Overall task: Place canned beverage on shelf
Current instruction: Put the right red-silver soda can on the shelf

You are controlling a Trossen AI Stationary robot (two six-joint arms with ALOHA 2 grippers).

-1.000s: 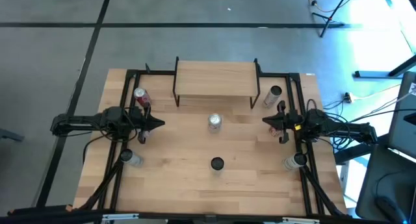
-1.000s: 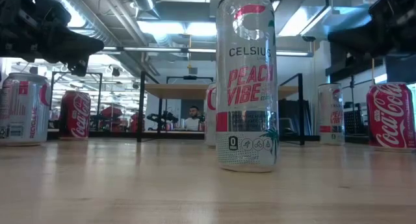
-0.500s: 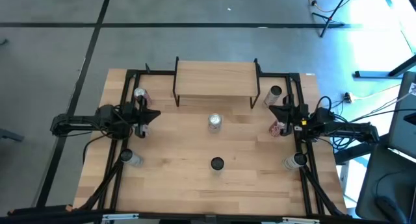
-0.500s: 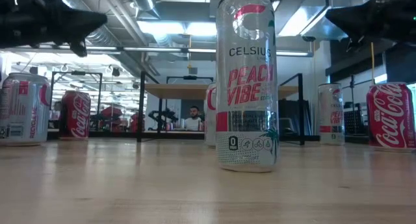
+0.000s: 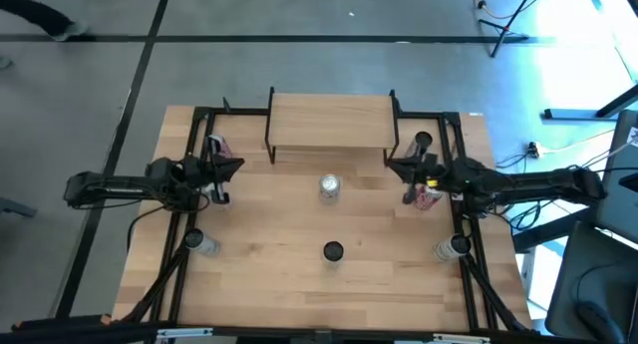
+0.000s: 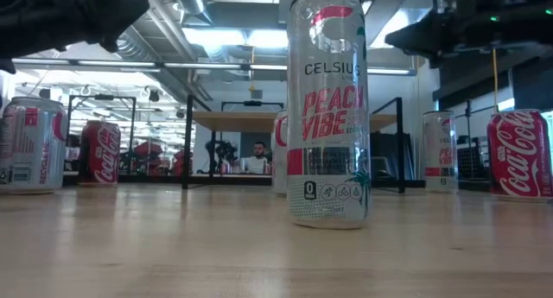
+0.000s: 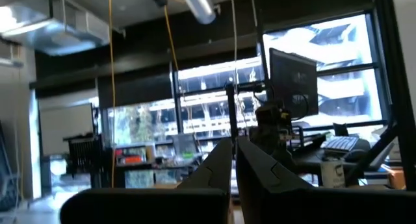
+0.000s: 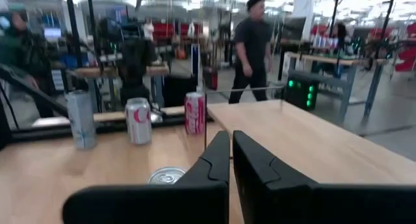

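Several cans stand upright on the wooden table. A silver can (image 5: pixel 329 187) is at the middle, in front of the shelf (image 5: pixel 330 120). A tall Celsius can (image 6: pixel 328 108) stands nearer the front edge (image 5: pixel 333 251). My left gripper (image 5: pixel 239 165) hangs shut and empty above the table's left side, next to a red can (image 5: pixel 214 145), its fingers (image 7: pixel 233 162) tipped up toward the room. My right gripper (image 5: pixel 391 167) is shut and empty above the right side, pointing level toward the left (image 8: pixel 231 152), near a red can (image 5: pixel 429 194).
More cans stand at the near left (image 5: pixel 202 242), near right (image 5: pixel 454 246) and far right (image 5: pixel 422 143). Black frame rails (image 5: pixel 189 214) run along both table sides. The shelf's thin black legs (image 5: pixel 270 145) stand on the table. A person (image 8: pixel 250 45) walks in the room beyond.
Both grippers have risen, staying shut. My right gripper has reached toward the table's left and far edge, out over the table beside the shelf's right end. My left gripper has shifted toward the far edge and tipped its fingers upward. No can has moved.
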